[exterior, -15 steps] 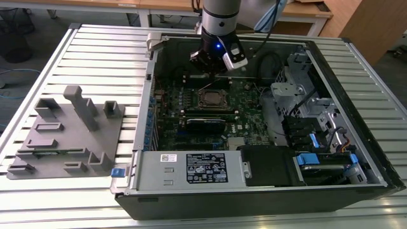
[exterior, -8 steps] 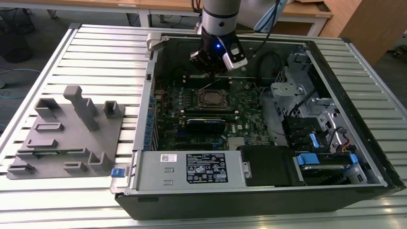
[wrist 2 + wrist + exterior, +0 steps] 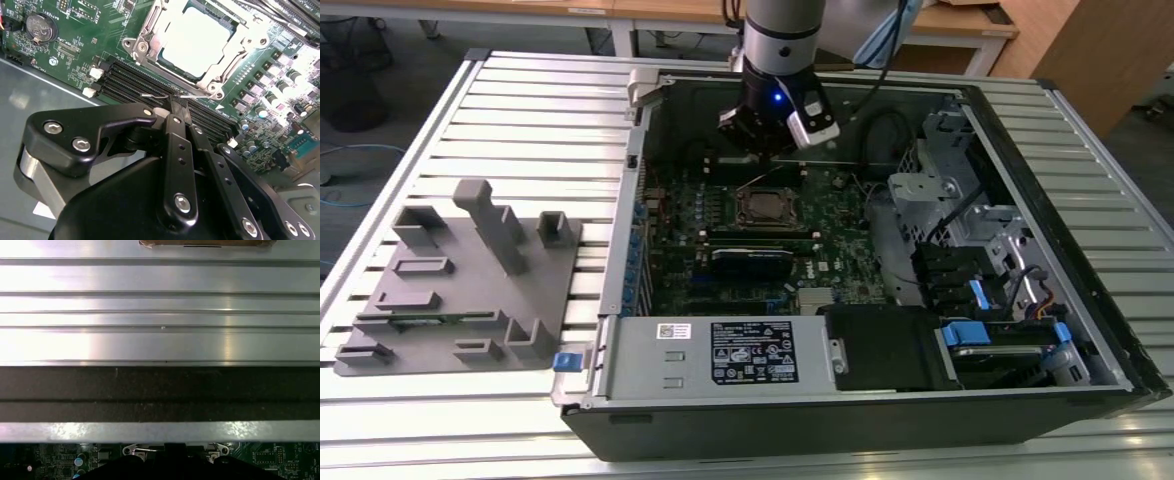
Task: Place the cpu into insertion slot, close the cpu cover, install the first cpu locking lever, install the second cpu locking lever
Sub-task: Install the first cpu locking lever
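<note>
Looks like a robotics lab/test cell: robot arm (image 3: 781, 40) over a slotted aluminium tabletop (image 3: 520, 110), opened PC tower (image 3: 854, 425) lying on its side with motherboard (image 3: 834, 215) exposed, grey parts fixture (image 3: 454, 290) beside it, wooden workbenches (image 3: 667, 12) behind, loose cable (image 3: 347, 160) on the floor.

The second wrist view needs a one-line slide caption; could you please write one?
Shut gripper gripping a thin wire lever, just short of the cpu framed by the cpu cover.

Grey fixture tray (image 3: 587, 280), open computer case (image 3: 854, 432)
</note>
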